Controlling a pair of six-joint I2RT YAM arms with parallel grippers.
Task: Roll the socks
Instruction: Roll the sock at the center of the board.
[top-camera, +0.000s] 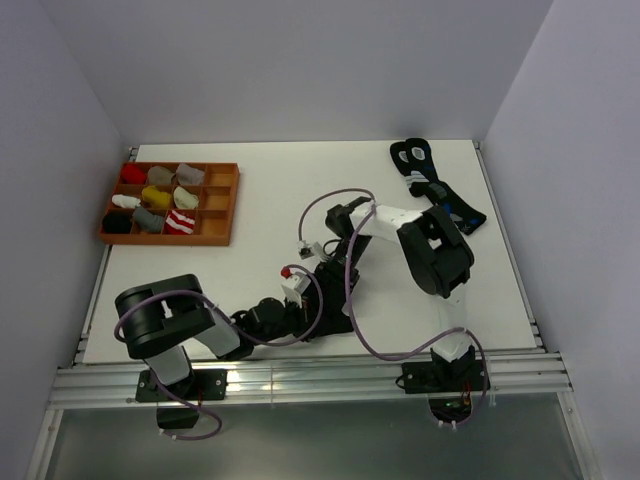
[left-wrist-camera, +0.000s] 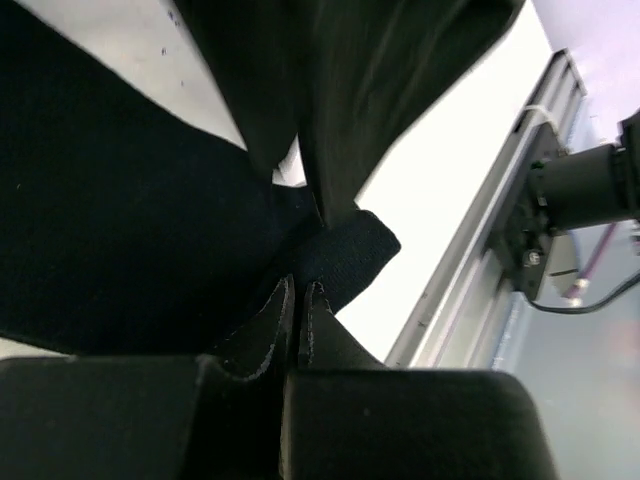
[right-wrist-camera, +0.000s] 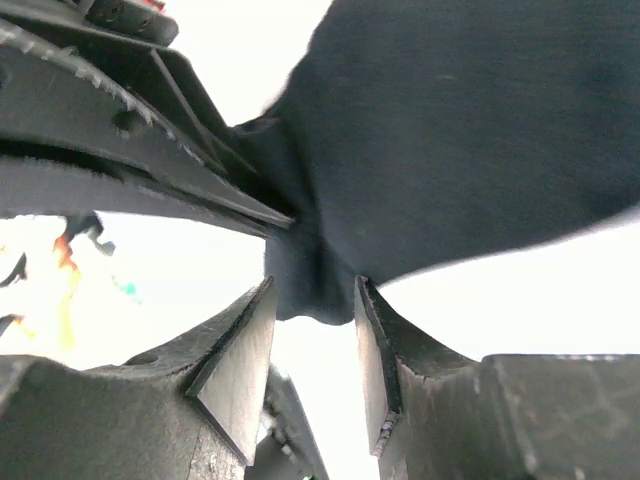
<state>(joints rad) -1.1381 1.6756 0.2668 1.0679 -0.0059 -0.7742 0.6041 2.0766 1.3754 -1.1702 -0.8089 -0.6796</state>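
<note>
A plain black sock (left-wrist-camera: 120, 230) lies on the white table between my two arms and fills much of both wrist views (right-wrist-camera: 450, 130). My left gripper (left-wrist-camera: 298, 285) is shut on a pinch of its fabric, the fingertips pressed together. My right gripper (right-wrist-camera: 312, 290) is open, and a hanging fold of the sock sits loose between its fingertips. In the top view both grippers meet near the table's front centre, left (top-camera: 298, 288) and right (top-camera: 325, 262), and partly hide the sock. A red-and-white striped sock (top-camera: 181, 222) sits bundled in a front compartment of the brown tray (top-camera: 222, 208).
The tray at the back left also holds several small sock bundles in red, grey, yellow, white and black. Dark socks with white rings and blue marks (top-camera: 432, 185) lie at the back right. A metal rail (top-camera: 300, 378) runs along the table's near edge.
</note>
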